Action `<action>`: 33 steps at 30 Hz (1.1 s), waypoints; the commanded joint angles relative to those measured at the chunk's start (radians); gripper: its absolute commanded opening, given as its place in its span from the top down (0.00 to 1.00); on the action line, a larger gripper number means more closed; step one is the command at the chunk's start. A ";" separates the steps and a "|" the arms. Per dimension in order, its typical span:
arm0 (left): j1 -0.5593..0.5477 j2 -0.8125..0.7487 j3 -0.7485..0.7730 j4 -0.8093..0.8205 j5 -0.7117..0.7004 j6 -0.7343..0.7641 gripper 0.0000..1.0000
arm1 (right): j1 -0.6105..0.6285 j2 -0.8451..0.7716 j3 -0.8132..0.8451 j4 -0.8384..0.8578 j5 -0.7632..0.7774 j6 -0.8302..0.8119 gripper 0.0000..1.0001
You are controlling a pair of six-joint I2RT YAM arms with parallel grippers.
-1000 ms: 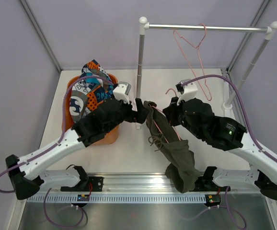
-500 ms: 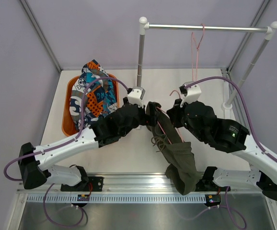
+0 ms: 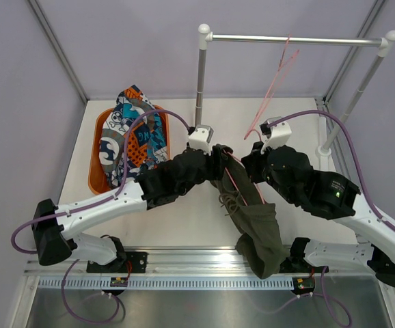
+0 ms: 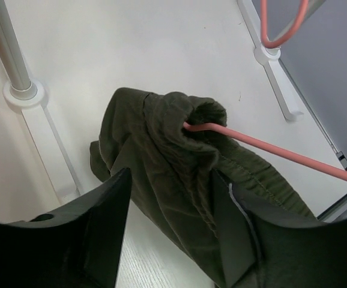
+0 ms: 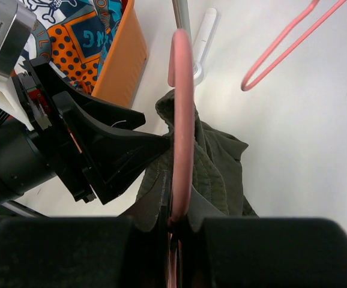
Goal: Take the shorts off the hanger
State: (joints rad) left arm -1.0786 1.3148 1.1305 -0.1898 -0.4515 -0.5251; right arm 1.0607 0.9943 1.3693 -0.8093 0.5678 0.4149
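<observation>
Left tool (image 4: pixel 173 186) part open, fingers (image 4: pixel 101 228) either side of olive shorts (image 4: pixel 161 138) on hanger (image 5: pixel 182 120). Right tool (image 5: pixel 175 223) clamped on hanger. Rack post (image 4: pixel 8 54) just beyond left tool; printed shorts (image 3: pixel 134 126) in basket (image 3: pixel 93 171) to its left.

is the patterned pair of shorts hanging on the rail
No, the patterned shorts lie in the orange basket; only a bare pink hanger hangs on the rail.

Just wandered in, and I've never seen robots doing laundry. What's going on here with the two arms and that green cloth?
The right hand is clamped on a pink hanger that carries the olive-green shorts. The left hand straddles the bunched cloth where the hanger runs through it, seemingly ready to pull the shorts off. A pair of printed shorts already lies in the orange basket.
</observation>
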 commanded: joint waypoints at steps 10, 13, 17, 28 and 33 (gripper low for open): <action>-0.043 0.037 0.095 0.016 -0.049 0.023 0.37 | 0.010 -0.003 0.022 0.048 0.047 -0.001 1.00; -0.044 0.046 0.094 0.006 -0.073 0.020 0.42 | 0.010 -0.003 0.033 0.045 0.044 -0.002 1.00; -0.043 0.050 0.097 -0.008 -0.110 0.019 0.55 | 0.012 -0.005 0.036 0.042 0.043 -0.002 1.00; -0.041 0.057 0.104 -0.023 -0.176 0.037 1.00 | 0.010 -0.006 0.047 0.033 0.033 -0.004 1.00; -0.032 0.060 0.106 -0.022 -0.204 0.043 1.00 | 0.010 0.000 0.051 0.024 0.032 -0.005 1.00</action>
State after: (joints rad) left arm -1.1217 1.3647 1.1854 -0.2436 -0.5663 -0.4934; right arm 1.0607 0.9981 1.3705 -0.8097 0.5850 0.4114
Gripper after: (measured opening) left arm 0.013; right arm 0.107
